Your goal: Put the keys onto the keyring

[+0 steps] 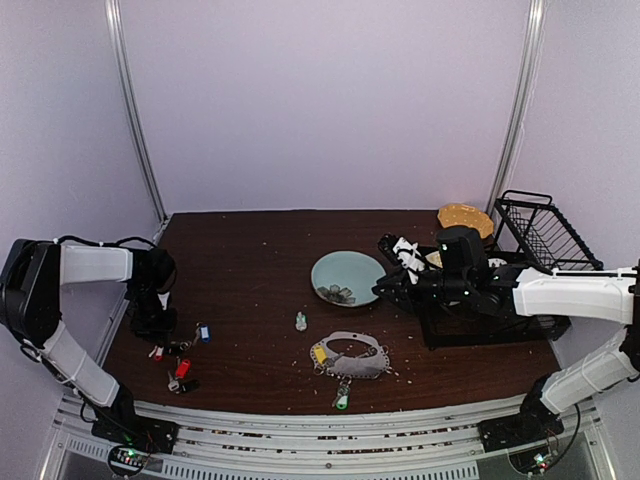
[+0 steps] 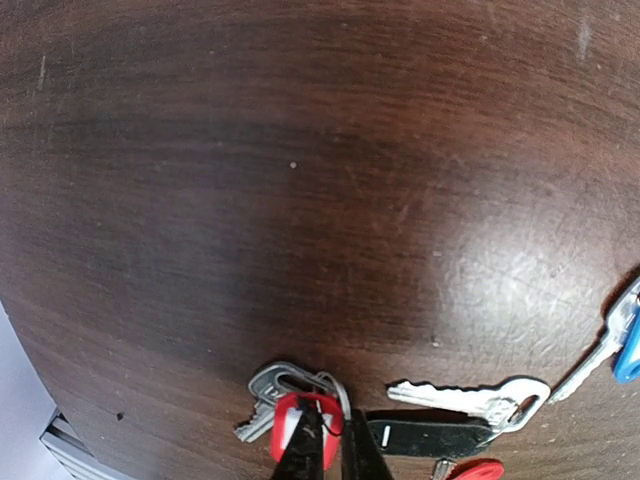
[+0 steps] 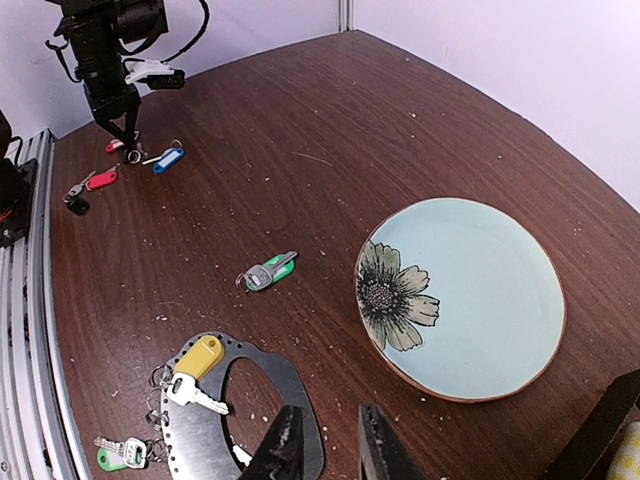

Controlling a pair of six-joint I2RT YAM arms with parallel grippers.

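The keyring [image 1: 352, 360] is a grey oval loop on the table near the front; it also shows in the right wrist view [image 3: 291, 376]. A yellow-tagged key [image 3: 198, 357] and a green-tagged key [image 3: 120, 455] hang on it. Another green-tagged key [image 3: 270, 270] lies loose between ring and plate. At the left lie a red-tagged key [image 2: 295, 425], a black-tagged key [image 2: 430, 435], a blue-tagged key [image 2: 625, 345] and a second red tag [image 2: 478, 470]. My left gripper [image 2: 335, 452] points down with its jaws pinched on the red tag's edge. My right gripper [image 3: 335, 450] is open and empty above the table.
A pale green plate [image 3: 490, 290] with a flower print lies behind the keyring. A black dish rack [image 1: 545, 232] and a tan round thing [image 1: 465, 215] stand at the back right. A black tray [image 1: 480, 322] sits under my right arm. Crumbs dot the table.
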